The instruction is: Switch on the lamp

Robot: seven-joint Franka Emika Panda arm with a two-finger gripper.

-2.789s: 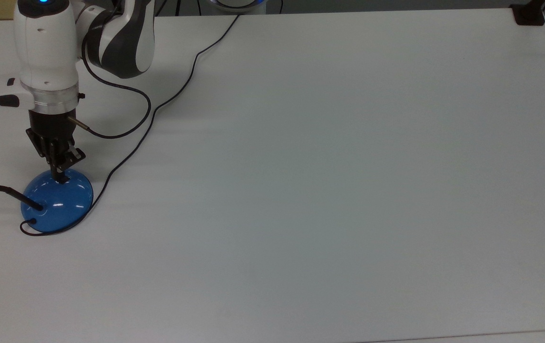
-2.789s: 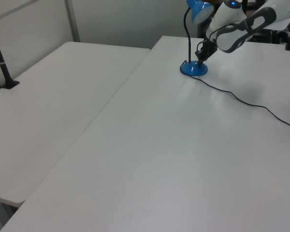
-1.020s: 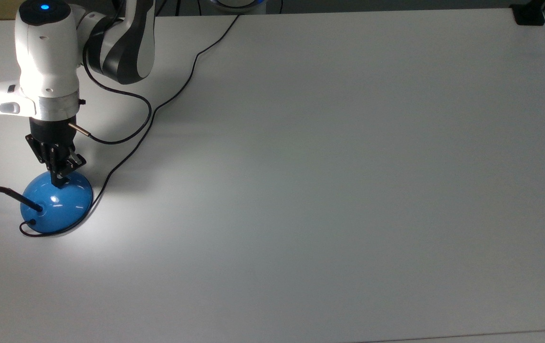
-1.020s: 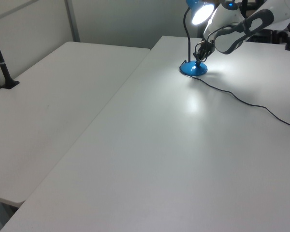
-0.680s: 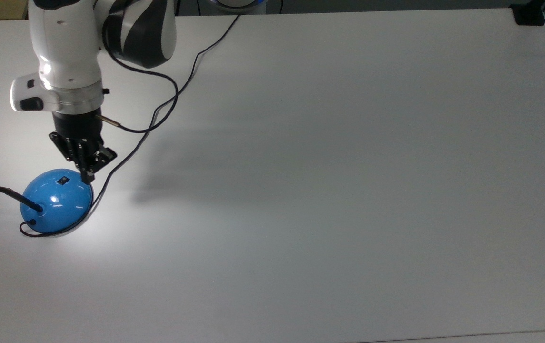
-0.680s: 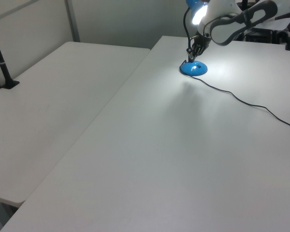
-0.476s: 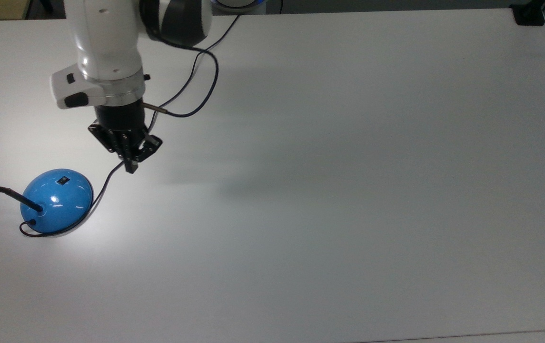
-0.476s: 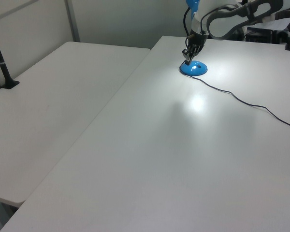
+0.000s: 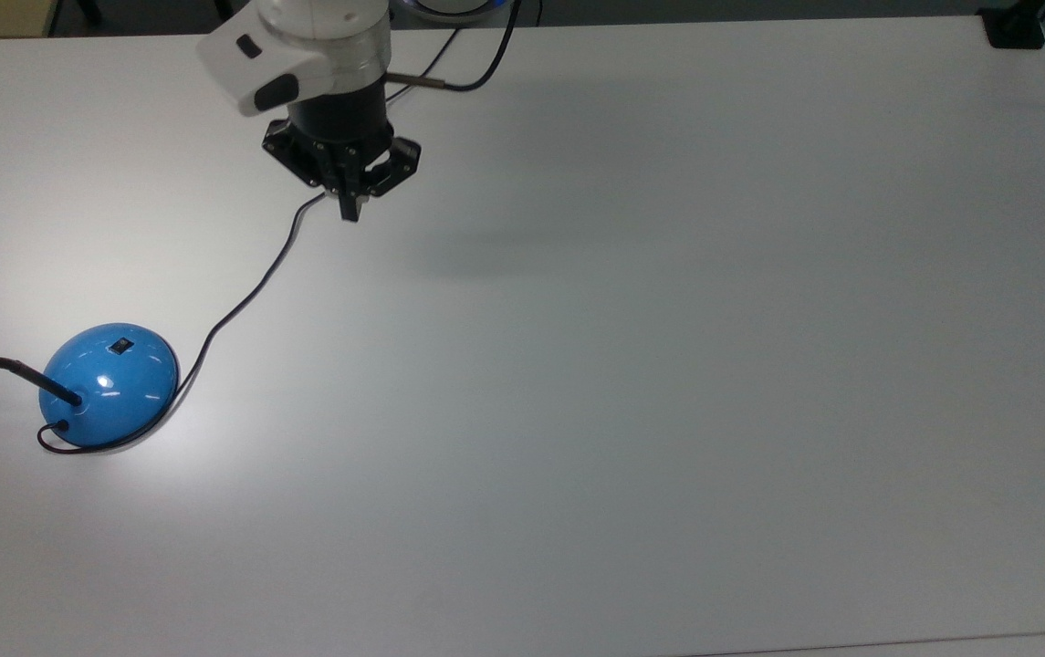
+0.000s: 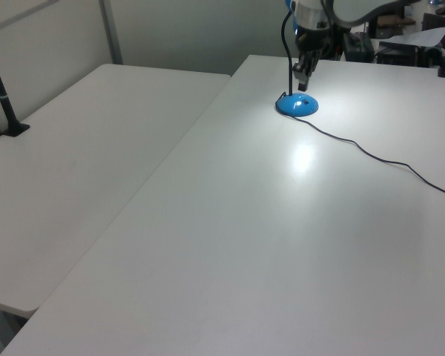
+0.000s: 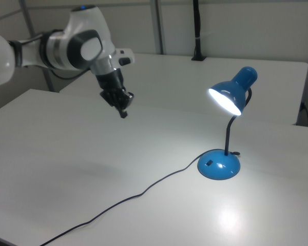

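Lamp (image 11: 219,165) lit, blue dome base standing on the white table (image 9: 668,365) near the top view's left edge — bright pool of light on the tabletop beside it. Gripper (image 9: 350,212) raised above the table, well apart from the lamp, over the black cord (image 9: 239,310). Fingers pressed together to a single tip, holding nothing, touching nothing.
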